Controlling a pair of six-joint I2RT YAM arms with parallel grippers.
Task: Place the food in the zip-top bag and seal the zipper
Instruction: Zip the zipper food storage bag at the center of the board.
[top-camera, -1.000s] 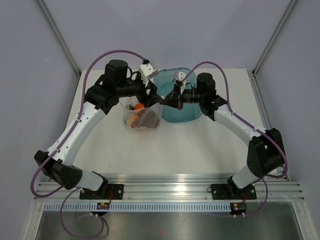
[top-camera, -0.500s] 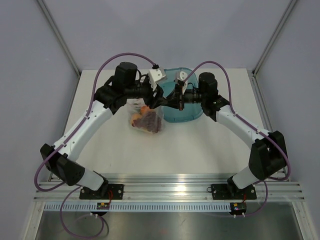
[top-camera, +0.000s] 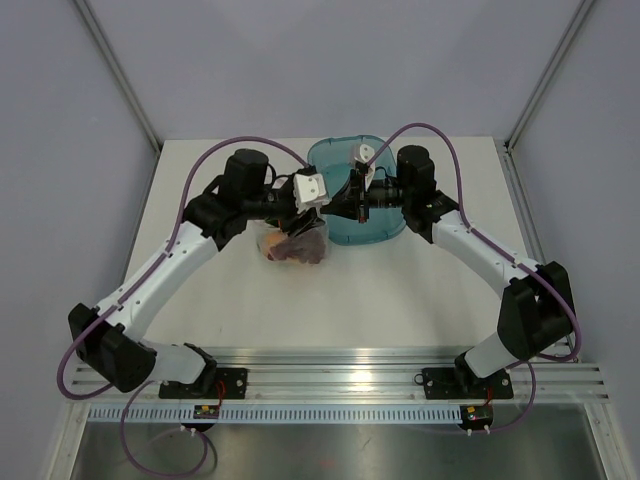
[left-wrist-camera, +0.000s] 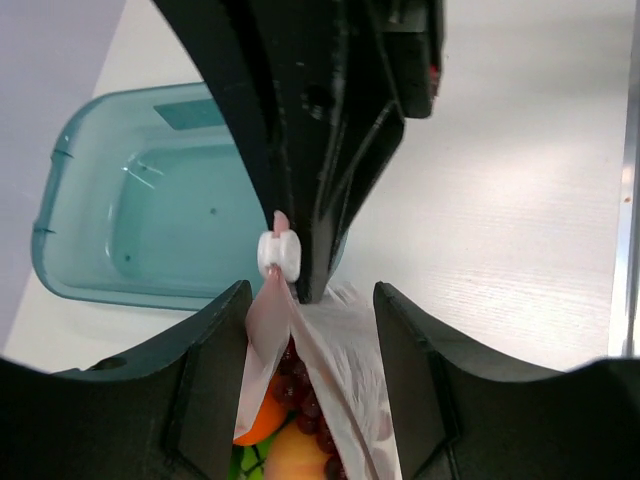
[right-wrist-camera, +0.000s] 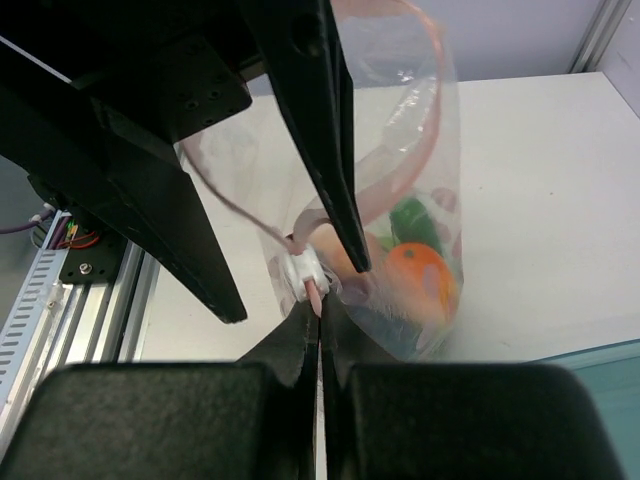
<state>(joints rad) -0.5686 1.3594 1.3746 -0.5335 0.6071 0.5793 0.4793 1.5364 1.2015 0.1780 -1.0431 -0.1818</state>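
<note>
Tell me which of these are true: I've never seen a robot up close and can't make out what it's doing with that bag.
1. The toy fruit is inside the clear bag. True.
2. The teal tray is full of fruit. False: the part of it that shows holds no fruit.
3. The right claw is pinching the bag's top edge. True.
4. The left claw is clamped tight on the bag. False: its fingers stand apart, one on each side of the bag's top.
5. A small white slider sits on the bag's top edge, right by the right claw's tips. True.
</note>
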